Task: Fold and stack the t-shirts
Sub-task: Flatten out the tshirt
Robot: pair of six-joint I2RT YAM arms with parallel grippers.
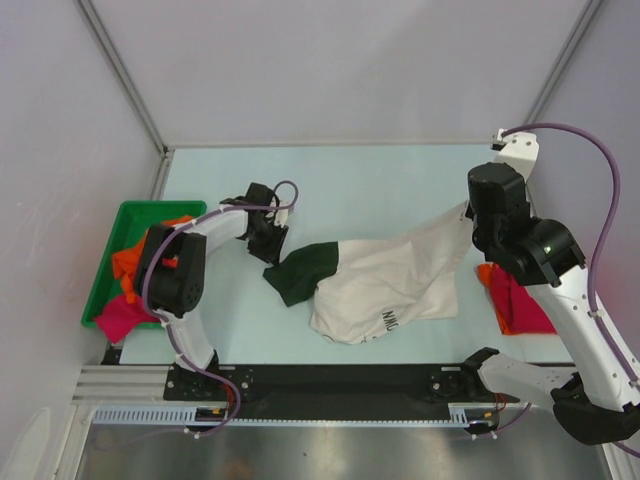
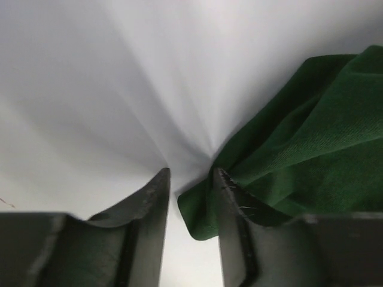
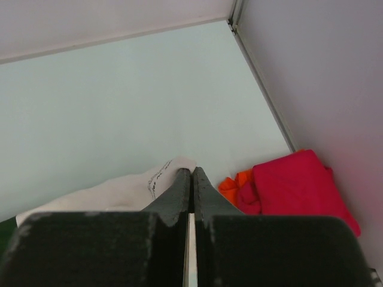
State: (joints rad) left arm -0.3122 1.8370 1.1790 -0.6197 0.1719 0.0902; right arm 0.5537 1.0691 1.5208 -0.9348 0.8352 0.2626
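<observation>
The left gripper (image 2: 190, 173) stands with a narrow gap between its jaws and nothing clamped. The dark green sleeve (image 2: 299, 137) lies off to the side of its right finger (image 2: 230, 200), with only the hem's corner reaching under that finger and into the gap, while the left finger (image 2: 149, 203) has only table (image 2: 119, 89) ahead of it. From that corner the tee (image 1: 395, 280) runs long across the table toward the right gripper (image 3: 191, 171). That gripper's jaws are pressed together with cream cloth bunched at their tips, and from above the cloth rises to them, so I judge they hold the tee's far edge. The sleeve end falls to the left arm, the nearer one. The grasp seems to call for a small shift toward the right-finger side, so that more than the corner sits between the jaws. A crimson and orange pile (image 3: 287, 185) lies just right of the right jaws.
</observation>
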